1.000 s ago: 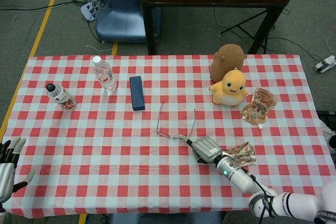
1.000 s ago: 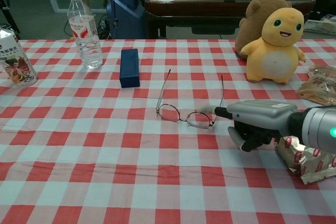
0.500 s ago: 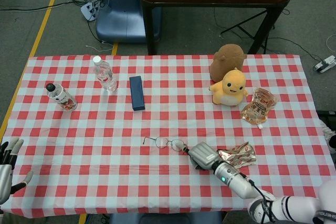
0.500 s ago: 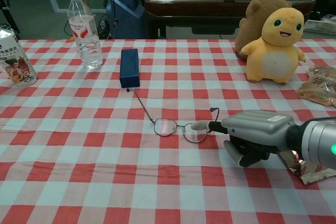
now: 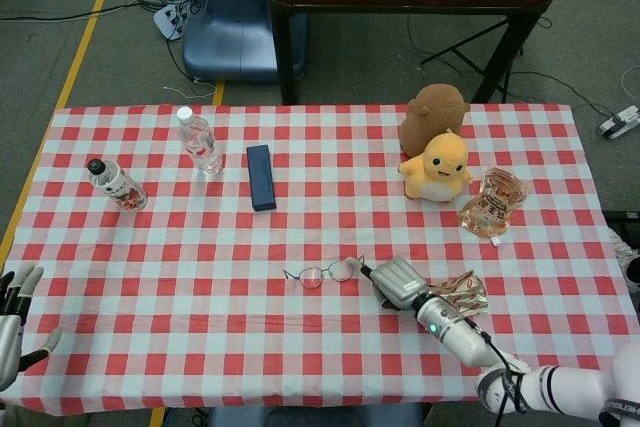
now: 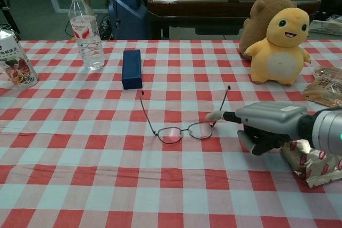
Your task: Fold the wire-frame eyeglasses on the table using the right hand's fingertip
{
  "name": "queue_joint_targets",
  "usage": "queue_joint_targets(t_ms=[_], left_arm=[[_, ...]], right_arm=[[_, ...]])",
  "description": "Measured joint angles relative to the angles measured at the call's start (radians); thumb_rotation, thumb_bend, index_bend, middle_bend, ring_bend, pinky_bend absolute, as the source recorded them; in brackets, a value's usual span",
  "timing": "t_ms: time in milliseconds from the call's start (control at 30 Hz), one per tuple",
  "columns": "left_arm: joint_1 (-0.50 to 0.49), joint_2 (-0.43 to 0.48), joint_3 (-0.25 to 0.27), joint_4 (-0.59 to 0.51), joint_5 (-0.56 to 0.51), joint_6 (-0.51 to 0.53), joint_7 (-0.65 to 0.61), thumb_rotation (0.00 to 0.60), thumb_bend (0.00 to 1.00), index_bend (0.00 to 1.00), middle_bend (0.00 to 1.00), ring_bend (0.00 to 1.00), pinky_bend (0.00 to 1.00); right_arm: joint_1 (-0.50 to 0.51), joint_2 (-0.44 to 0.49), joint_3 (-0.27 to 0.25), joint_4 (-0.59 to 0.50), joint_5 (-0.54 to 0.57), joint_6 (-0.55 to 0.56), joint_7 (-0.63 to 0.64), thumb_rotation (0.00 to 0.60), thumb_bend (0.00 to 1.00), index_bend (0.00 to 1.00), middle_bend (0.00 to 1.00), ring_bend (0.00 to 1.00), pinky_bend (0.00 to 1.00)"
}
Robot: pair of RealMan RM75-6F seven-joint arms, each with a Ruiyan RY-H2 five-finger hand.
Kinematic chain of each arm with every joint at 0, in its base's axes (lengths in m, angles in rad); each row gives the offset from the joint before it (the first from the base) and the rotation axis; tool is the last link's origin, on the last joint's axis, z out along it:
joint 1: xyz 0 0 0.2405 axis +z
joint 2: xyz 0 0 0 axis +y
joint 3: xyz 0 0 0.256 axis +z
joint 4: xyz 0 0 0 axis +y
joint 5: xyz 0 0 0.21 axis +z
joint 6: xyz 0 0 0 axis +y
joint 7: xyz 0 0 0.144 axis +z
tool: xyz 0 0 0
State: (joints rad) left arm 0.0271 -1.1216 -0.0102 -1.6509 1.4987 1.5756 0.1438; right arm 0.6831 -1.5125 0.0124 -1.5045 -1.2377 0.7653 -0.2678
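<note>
Chest view: eyeglasses (image 6: 181,130) reopened, rotated.

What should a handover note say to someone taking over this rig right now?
Right hand: one finger stretched out, the rest curled, fingertip at the right temple of the eyeglasses. Holds nothing.
Left hand: open, idle at the table's near left corner.
Eyeglasses: on the checkered cloth, near middle, both temples open and pointing up.
Done: nothing folded.
Left: push each temple in with the fingertip.
</note>
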Motion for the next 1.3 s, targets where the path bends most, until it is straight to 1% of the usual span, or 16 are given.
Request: queue_joint_targets(t_ms=[267, 500, 633, 767, 867, 933, 1100, 1200, 1300], left_arm=[[0.003, 0.001, 0.001, 0.001, -0.002, 0.000, 0.001, 0.600, 0.28, 0.00, 0.00, 0.00, 0.00], [0.003, 0.002, 0.000, 0.000, -0.003, -0.002, 0.003, 0.600, 0.28, 0.00, 0.00, 0.00, 0.00], [0.005, 0.003, -0.001, -0.001, -0.005, -0.002, 0.002, 0.600, 0.28, 0.00, 0.00, 0.00, 0.00], [0.004, 0.002, 0.001, 0.000, -0.005, -0.006, 0.002, 0.600, 0.28, 0.00, 0.00, 0.00, 0.00], [0.003, 0.002, 0.002, -0.001, 0.000, -0.007, 0.003, 0.600, 0.28, 0.00, 0.00, 0.00, 0.00], [0.003, 0.002, 0.001, -0.002, 0.001, -0.005, 0.003, 0.600, 0.28, 0.00, 0.00, 0.00, 0.00], [0.003, 0.004, 0.001, -0.003, -0.001, -0.008, 0.003, 0.600, 0.28, 0.00, 0.00, 0.00, 0.00], [0.001, 0.003, 0.001, -0.005, 0.000, -0.011, 0.005, 0.600, 0.28, 0.00, 0.00, 0.00, 0.00], [-0.003, 0.002, 0.001, -0.009, 0.003, -0.014, 0.010, 0.600, 0.28, 0.00, 0.00, 0.00, 0.00]], right_arm=[[0.027, -0.015, 0.039, 0.063, 0.035, -0.021, 0.023, 0.600, 0.80, 0.00, 1.00, 1.00, 1.00], [0.064, -0.040, 0.087, 0.128, 0.054, -0.037, 0.055, 0.600, 0.80, 0.00, 1.00, 1.00, 1.00], [0.073, -0.036, 0.094, 0.122, 0.043, -0.038, 0.071, 0.600, 0.80, 0.00, 1.00, 1.00, 1.00], [0.065, -0.015, 0.079, 0.077, -0.002, -0.025, 0.095, 0.600, 0.80, 0.00, 1.00, 1.00, 1.00], [0.051, 0.007, 0.063, 0.032, -0.063, 0.007, 0.119, 0.600, 0.80, 0.00, 1.00, 1.00, 1.00], [0.036, 0.025, 0.051, -0.001, -0.112, 0.050, 0.138, 0.600, 0.80, 0.00, 1.00, 1.00, 1.00], [-0.017, 0.086, 0.026, -0.071, -0.211, 0.190, 0.179, 0.600, 0.80, 0.00, 1.00, 1.00, 1.00], [-0.058, 0.134, 0.013, -0.105, -0.251, 0.270, 0.196, 0.600, 0.80, 0.00, 1.00, 1.00, 1.00], [-0.098, 0.186, 0.003, -0.132, -0.271, 0.327, 0.201, 0.600, 0.80, 0.00, 1.00, 1.00, 1.00]])
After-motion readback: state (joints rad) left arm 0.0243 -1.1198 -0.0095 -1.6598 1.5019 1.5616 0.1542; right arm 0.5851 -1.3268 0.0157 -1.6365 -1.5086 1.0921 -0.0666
